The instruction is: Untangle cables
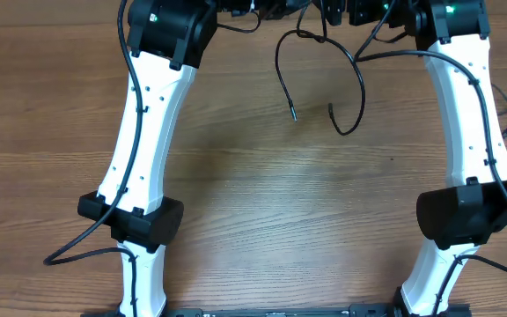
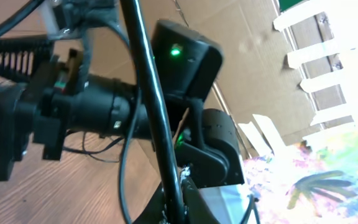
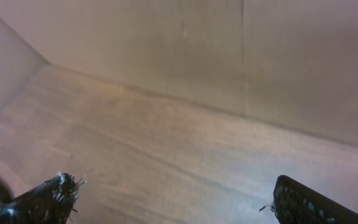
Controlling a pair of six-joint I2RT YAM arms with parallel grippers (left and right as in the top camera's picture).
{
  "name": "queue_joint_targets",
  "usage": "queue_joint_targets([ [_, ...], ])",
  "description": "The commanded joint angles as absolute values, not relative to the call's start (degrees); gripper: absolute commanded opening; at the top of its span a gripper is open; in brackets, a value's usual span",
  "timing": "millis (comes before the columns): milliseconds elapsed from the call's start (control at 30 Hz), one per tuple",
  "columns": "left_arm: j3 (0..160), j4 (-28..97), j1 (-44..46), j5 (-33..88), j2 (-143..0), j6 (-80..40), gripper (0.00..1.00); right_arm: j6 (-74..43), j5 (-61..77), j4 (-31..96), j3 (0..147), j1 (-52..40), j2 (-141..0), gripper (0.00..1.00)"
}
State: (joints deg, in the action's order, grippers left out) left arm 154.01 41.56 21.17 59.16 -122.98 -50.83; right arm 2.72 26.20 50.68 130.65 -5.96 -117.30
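Both grippers are sitting past the top edge of the overhead view, so only the white left arm [image 1: 148, 132] and right arm [image 1: 465, 114] are showing there, reaching up the frame. The cables [image 1: 351, 132] are trailing down from that cut-off upper centre over the wooden table [image 1: 253, 202]. One strand is ending in a pale plug tip [image 1: 293, 112], and another is curling into a hook to its right.

The left wrist view is blurred and crowded. One strand is running diagonally from the top down into the left gripper [image 2: 178, 208] at the bottom edge. The jaws are pressing together on it, though the fingers themselves are hard to make out. Behind it the other arm's black housing with a green light is filling the centre.

The right wrist view is showing the right gripper [image 3: 179, 202] with its fingers spread wide at the two lower corners. Only bare wood and a cardboard wall [image 3: 166, 50] are lying between them.
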Motion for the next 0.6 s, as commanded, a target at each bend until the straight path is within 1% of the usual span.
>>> queue_joint_targets([
  [0,154.5,41.7,20.7,57.8,-121.4,-46.7,0.05,-1.3,27.1,48.0,133.4,-4.9,-115.5,1.0],
  [100,154.5,41.8,20.3,56.4,-121.4,-46.9,0.04,-8.2,27.0,46.0,134.4,-3.3,-114.4,1.0],
  [233,154.5,40.1,19.9,54.4,-121.4,-51.1,0.04,-26.3,27.0,45.5,133.9,-1.7,-114.4,0.99],
  [333,154.5,35.9,19.9,54.1,-121.4,-55.0,0.04,-36.2,26.9,44.7,132.3,-2.0,-114.9,1.0],
  [433,154.5,30.9,20.1,55.2,-121.4,-58.9,0.04,-39.6,26.4,42.2,131.2,-3.4,-115.2,1.0],
  [567,154.5,29.1,20.1,55.3,-121.4,-60.5,0.04,-41.4,26.0,39.2,130.9,-5.5,-115.2,1.0],
])
